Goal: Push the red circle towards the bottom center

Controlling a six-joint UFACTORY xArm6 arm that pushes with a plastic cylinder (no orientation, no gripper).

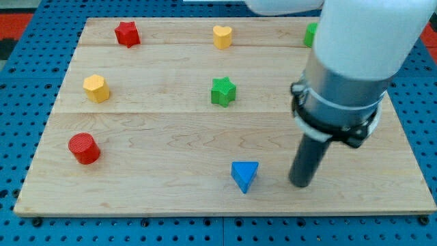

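Observation:
The red circle (84, 148) lies on the wooden board (157, 191) near the view's left edge, in the lower half. My tip (301, 184) rests on the board at the lower right, far to the right of the red circle. A blue triangle (244, 175) lies just left of my tip, between it and the red circle. The arm's white and grey body hides the upper right of the board.
A red star (127, 33) is at the top left, a yellow heart (222, 36) at the top centre, a yellow hexagon (96, 88) at the left, a green star (222, 91) in the middle. A green block (311, 34) shows partly behind the arm.

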